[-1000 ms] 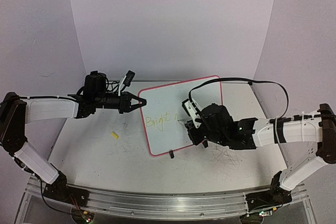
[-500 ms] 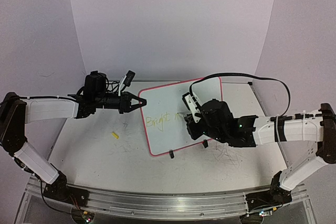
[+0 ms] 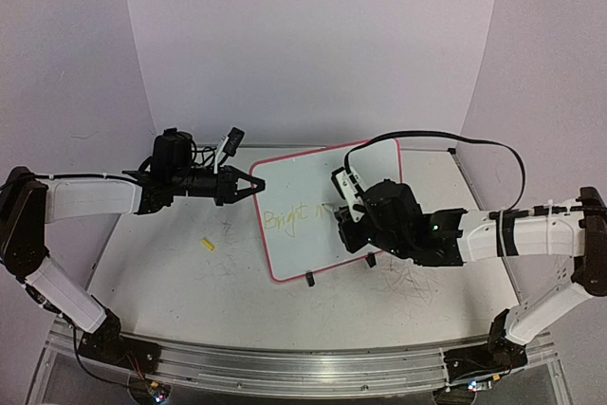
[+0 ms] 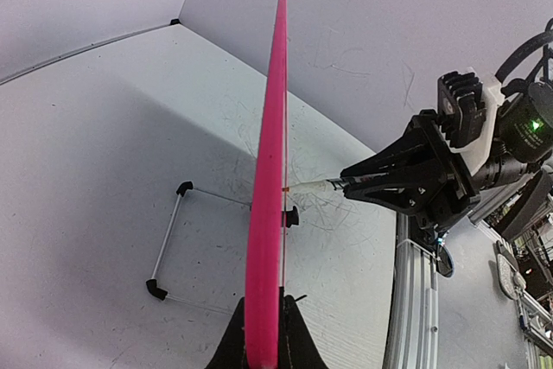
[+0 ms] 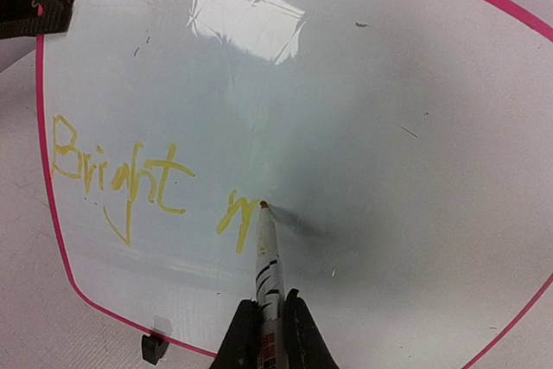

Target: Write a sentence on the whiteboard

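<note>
The sentence (image 5: 121, 181), faint yellow, reads "Bright" plus one unclear letter.

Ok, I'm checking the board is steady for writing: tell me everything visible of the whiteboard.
The whiteboard is a glossy white rectangle with rounded corners and a thin pink rim. It stands tilted on the table, propped by a wire stand with black feet behind it. The left gripper is clamped on its left edge. Yellow writing reads "Bright" plus the start of an "m", where the marker tip held by the right gripper touches its face.
</note>
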Available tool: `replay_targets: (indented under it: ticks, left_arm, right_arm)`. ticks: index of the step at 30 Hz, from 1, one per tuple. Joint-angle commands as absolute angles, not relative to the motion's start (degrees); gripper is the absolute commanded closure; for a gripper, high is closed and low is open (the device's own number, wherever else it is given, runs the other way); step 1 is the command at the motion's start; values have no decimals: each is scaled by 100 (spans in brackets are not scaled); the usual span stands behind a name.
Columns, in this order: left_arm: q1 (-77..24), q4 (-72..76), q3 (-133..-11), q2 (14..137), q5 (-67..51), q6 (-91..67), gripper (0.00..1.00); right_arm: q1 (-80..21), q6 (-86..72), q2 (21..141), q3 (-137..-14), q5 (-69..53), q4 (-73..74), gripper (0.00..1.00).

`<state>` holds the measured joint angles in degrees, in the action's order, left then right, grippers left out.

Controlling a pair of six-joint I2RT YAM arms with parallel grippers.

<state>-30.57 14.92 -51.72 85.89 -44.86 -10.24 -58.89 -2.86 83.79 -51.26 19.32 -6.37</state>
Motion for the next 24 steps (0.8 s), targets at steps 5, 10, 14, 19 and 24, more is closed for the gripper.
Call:
replay_targets:
  ticks: [5, 10, 14, 19, 24]
  left_arm:
    - [-3120, 1196, -5168, 8570, -4140, -132, 100]
    - [-3120, 1192, -5168, 8571, -4140, -126, 100]
    - [-3121, 1187, -5176, 8580, -4140, -123, 100]
    - [-3129, 1182, -5168, 8578, -4123, -115, 100]
    - [-3129, 1169, -5185, 8589, -4115, -107, 100]
  right_arm:
    - [-5851, -464, 8235, -4941, 1835, -511, 100]
    - [-5849, -528, 8232, -4821, 1805, -486, 100]
    - [-5850, -520, 8207, -4875, 1815, -488, 100]
    - [-5849, -468, 8145, -4956, 1828, -550, 100]
    - [-5846, -346, 7507, -4860, 1586, -848, 100]
